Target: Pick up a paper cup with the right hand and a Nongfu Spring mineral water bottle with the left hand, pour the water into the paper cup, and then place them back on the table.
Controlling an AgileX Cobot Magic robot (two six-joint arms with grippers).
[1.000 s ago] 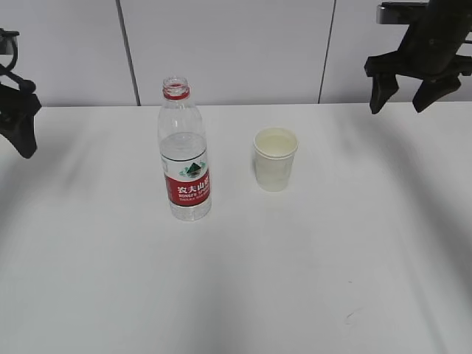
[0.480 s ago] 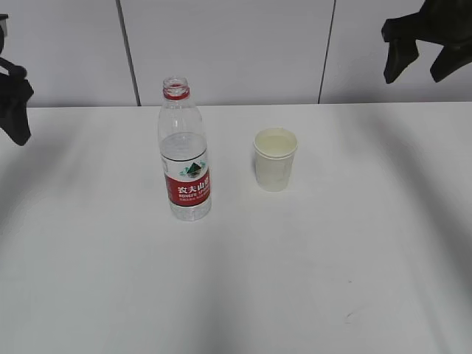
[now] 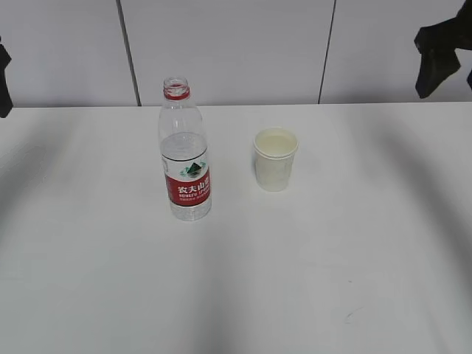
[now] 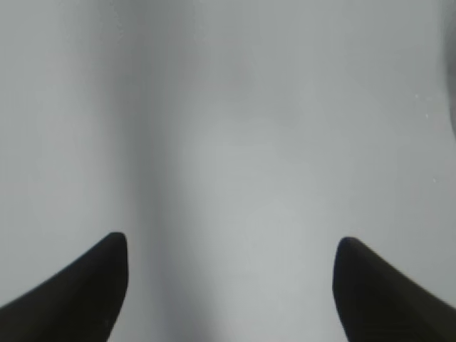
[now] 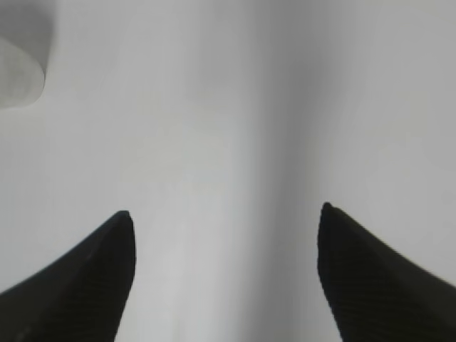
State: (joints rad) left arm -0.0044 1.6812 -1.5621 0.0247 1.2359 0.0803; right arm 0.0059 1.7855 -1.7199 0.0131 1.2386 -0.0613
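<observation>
Nongfu Spring mineral water bottle (image 3: 184,151) beside paper cup (image 3: 275,159) only in exterior view, wrist views: both hands' fingers (image 4: 78,292) (image 5: 377,278) spread, empty

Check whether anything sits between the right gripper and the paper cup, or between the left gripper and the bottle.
Nothing visible does. The paper cup and bottle stand apart on bare table. The right gripper and left gripper hang open at the frame edges.

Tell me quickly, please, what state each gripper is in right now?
Left gripper: open, holding nothing.
Right gripper: open, holding nothing.
</observation>
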